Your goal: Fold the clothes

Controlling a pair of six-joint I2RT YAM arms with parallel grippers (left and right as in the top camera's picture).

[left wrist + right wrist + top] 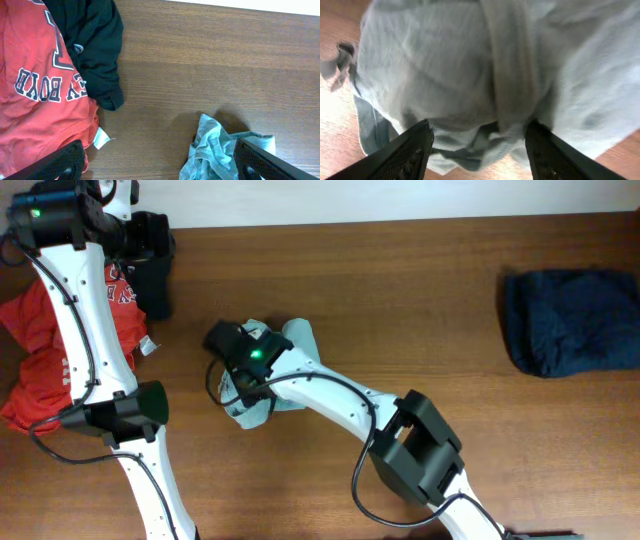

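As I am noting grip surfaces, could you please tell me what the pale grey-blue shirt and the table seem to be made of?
Pale grey-blue shirt: soft matte knit, probably cotton; it crumples and shows a ribbed band. Table: brown wood or wood-look laminate, smooth, with streaky grain.

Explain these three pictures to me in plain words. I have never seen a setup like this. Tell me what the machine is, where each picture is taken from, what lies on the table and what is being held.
The machine is two white robot arms at a wooden table, each ending in two-fingered jaws. One picture looks down from above; the other two come from cameras on the wrists.

From above, the right gripper is over a crumpled pale grey-blue T-shirt near the middle. The right wrist view shows its jaws apart, with that cloth bunched between them; whether they grip it I cannot tell.

The left gripper stands open and holds nothing. Beside it lie a red tee with white lettering and a black garment. A navy garment sits at the far right.
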